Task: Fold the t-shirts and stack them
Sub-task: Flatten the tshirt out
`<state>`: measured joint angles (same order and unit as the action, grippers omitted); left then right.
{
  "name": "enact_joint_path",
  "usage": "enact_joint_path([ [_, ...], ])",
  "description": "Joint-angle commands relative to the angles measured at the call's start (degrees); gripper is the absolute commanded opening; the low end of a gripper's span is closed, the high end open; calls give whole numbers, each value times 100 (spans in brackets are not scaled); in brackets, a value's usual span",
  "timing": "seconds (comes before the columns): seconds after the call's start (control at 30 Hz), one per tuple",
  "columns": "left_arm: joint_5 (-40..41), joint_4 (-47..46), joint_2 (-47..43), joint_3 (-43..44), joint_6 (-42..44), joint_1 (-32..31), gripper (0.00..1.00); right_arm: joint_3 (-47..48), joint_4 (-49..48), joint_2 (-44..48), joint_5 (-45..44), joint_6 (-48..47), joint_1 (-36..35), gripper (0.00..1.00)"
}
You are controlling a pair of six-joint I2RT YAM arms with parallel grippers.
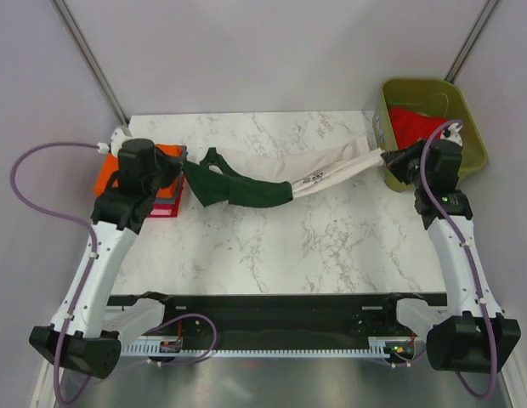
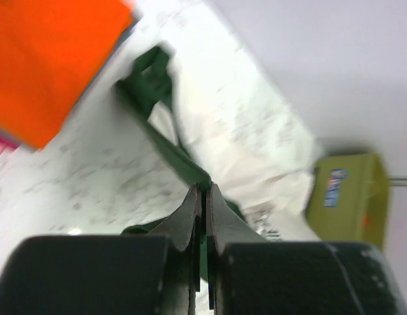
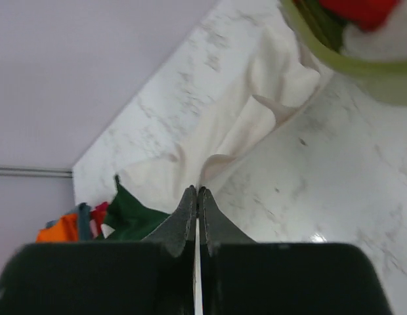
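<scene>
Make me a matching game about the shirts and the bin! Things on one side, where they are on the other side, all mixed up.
Things:
1 cream t-shirt
2 orange t-shirt
3 red t-shirt
4 bin

Places:
A inside the bin
B stretched across the middle of the table
C by the table's far right corner
D lying flat at the table's left side

Pairs: 1-B, 2-D, 3-A, 4-C
</scene>
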<state>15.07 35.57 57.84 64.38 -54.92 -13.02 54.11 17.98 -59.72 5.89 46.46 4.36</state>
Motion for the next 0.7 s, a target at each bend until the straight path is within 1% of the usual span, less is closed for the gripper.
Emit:
enact_joint_path([
  [0.0,312,212,156,1486,358,-17,2,1196,3,-276,729,-260,12,0],
  [0.03,304,292,209,2116,402,-17,2,1407,4,-277,790,-216,21,0],
  [0.07,304,379,245,2401,437,-8,2,1810,-5,-259,826,-199,21,0],
  [0.1,295,398,254,2665,464,-8,2,2005,47,-189,800,-190,21,0],
  [0.13,295,424,236,3146,551,-8,2,2416,100,-145,747,-198,21,0],
  [0.2,303,503,184,3571,613,-8,2,2796,232,21,607,-216,21,0],
  [0.23,304,556,157,3930,648,-17,2,3068,267,109,528,-225,21,0],
  [0.33,295,653,-18,4336,640,-17,2,3351,364,505,133,-260,30,0],
  [0.4,269,653,-193,4451,553,-8,2,3396,487,838,-305,-321,30,0],
  [0.47,181,661,-282,4504,491,-8,2,3378,618,1180,-553,-348,21,0],
  [0.5,76,653,-335,4565,456,-17,2,3370,663,1287,-858,-365,30,0],
  [0.67,-267,670,-318,4741,262,-17,2,3457,917,1692,-1195,-453,21,0],
])
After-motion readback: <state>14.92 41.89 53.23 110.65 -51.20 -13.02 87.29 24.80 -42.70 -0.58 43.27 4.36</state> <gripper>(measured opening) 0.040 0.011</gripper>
